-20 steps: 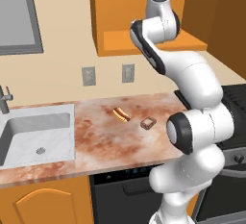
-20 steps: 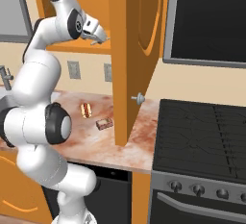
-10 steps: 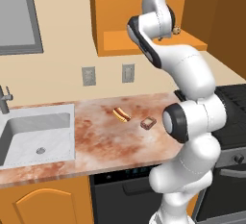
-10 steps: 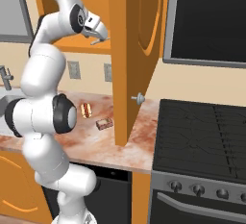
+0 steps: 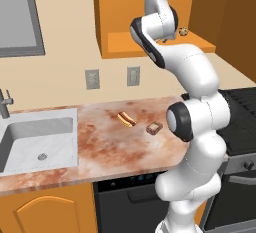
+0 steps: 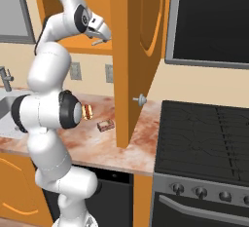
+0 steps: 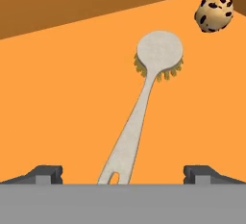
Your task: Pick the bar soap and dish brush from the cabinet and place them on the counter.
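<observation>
Mid-frame, bar soap [image 5: 154,127] lies on the worktop [image 5: 110,152]; upper cabinet [image 5: 125,42] shelf holds dish brush [image 7: 144,103] between wide-open, empty jaws.

The flat orange wooden shelf of the wall cabinet [image 7: 57,98] carries a slim pale grey-white dish brush [image 7: 144,98] lying flat, round head toward the back, with a small round speckled brown-white item [image 7: 214,13] near the back corner. The mottled reddish-brown and cream marble-look counter [image 5: 100,147] bears a hot dog in a bun [image 5: 126,120] and, just beside it, a small flat reddish-pink bar soap [image 5: 154,127], both well apart from the inset white sink [image 5: 37,144] at its left end.
</observation>
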